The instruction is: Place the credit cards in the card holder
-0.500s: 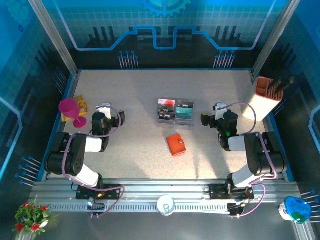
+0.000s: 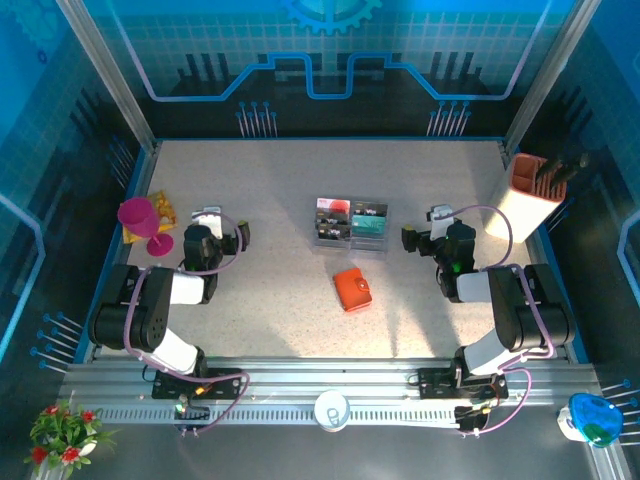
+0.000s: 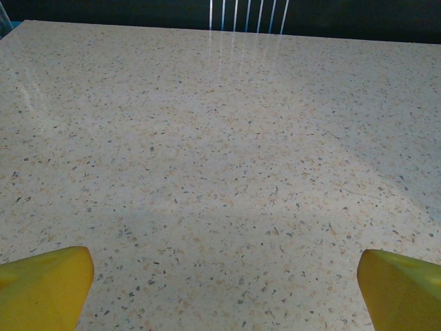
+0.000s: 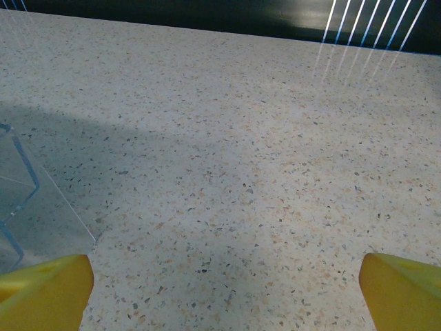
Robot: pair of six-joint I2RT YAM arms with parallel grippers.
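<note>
**Pincers.** Your left pincer (image 2: 207, 216) and right pincer (image 2: 440, 214) both stand spread wide and hold nothing. In each wrist view the yellow fingertips (image 3: 45, 286) sit at the lower corners with bare speckled surface between them.

**Task items.** The credit cards (image 2: 351, 220) stand in a clear tray (image 2: 352, 241) at mid-tabletop, between the two pincers. The tray's long axis runs across the tabletop, left to right. I cannot tell how the cards lean. The card holder (image 2: 352, 289) lies flat on the tabletop (image 2: 280, 170), nearer the arm bases than the tray and apart from it, slightly skewed. It looks closed.

**Governing relation.** The tray lies directly to the left of your right pincer and near it. A corner of its clear wall (image 4: 21, 200) shows at the left edge of the right wrist view. The left pincer is well apart from both the tray and the holder. I judge the right arm the better placed for the first reach, swinging left. The holder likely needs opening before any card goes in.

**Surface and room.** The tabletop is flat, hard and faintly glossy, so a thin card dropped flat on it would probably be awkward to lift. There is open ground around the tray and holder. A pink goblet (image 2: 137, 215) stands near your left arm and a tall white-and-orange container (image 2: 522, 210) near your right, so mind your elbows.
</note>
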